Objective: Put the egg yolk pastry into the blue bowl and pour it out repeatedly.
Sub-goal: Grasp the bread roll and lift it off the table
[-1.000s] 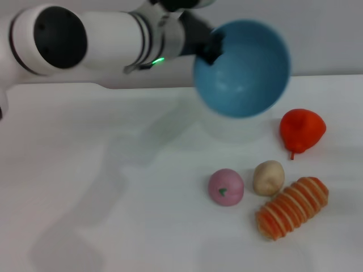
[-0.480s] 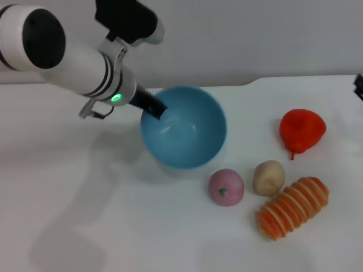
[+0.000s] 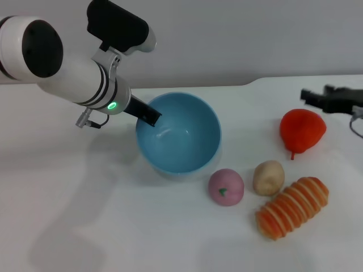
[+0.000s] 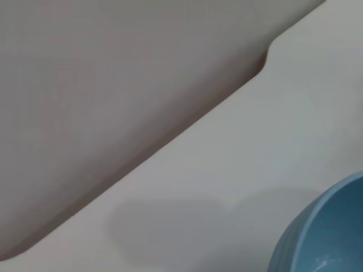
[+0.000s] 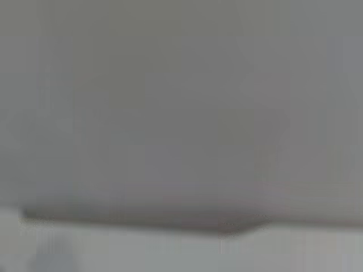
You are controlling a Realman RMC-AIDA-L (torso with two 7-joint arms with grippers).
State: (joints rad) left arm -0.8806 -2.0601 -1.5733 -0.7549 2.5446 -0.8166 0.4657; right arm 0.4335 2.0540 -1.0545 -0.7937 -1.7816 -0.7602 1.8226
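The blue bowl [image 3: 178, 136] stands mouth-up and empty on the white table, left of the food pieces. My left gripper [image 3: 148, 115] is shut on its back-left rim, with one dark finger inside the wall. A part of the bowl's [image 4: 323, 238] outer wall shows in the left wrist view. The egg yolk pastry [image 3: 268, 177] lies on the table to the right of the bowl, between a pink ball and a ridged bread. My right gripper [image 3: 317, 97] reaches in from the right edge, above a red piece and well apart from the pastry.
A pink ball with a green mark [image 3: 226, 187] sits beside the pastry. An orange-and-cream ridged bread [image 3: 292, 207] lies to the front right, and a red pear-shaped piece [image 3: 302, 130] behind it. The table's back edge [image 3: 266, 82] meets a grey wall.
The left arm has brought the bowl down from a raised, tipped position to the table, further left and upright. The right gripper has come into view from the right.
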